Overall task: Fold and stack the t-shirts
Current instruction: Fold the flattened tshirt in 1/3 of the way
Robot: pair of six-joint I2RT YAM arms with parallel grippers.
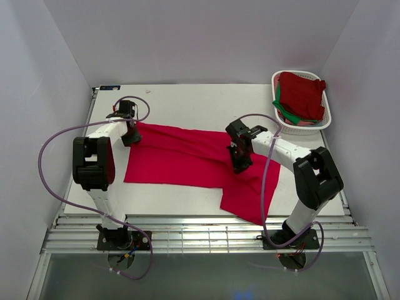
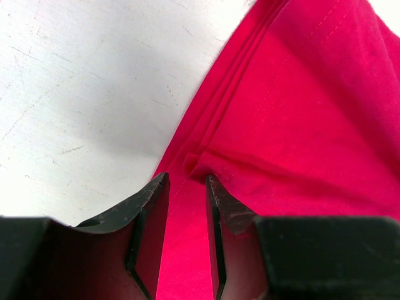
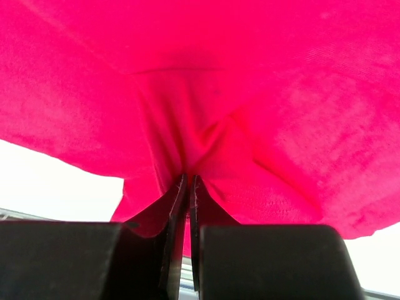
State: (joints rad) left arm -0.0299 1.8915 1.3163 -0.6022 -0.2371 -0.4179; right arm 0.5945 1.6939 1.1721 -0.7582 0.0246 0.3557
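Top external: one basket, one crimson t-shirt spread; right tool pinches it, left tool parted.

White basket at table corner

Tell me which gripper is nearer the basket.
Right. The right gripper grips the shirt, left of the basket and nearer the bases; the left gripper sits at the shirt's far-left corner, much farther away.

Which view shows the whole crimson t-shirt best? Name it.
Top external: the crimson t-shirt lies spread across the table. Left wrist shows only a hemmed edge; right wrist only a bunched fold pinched in the right gripper.
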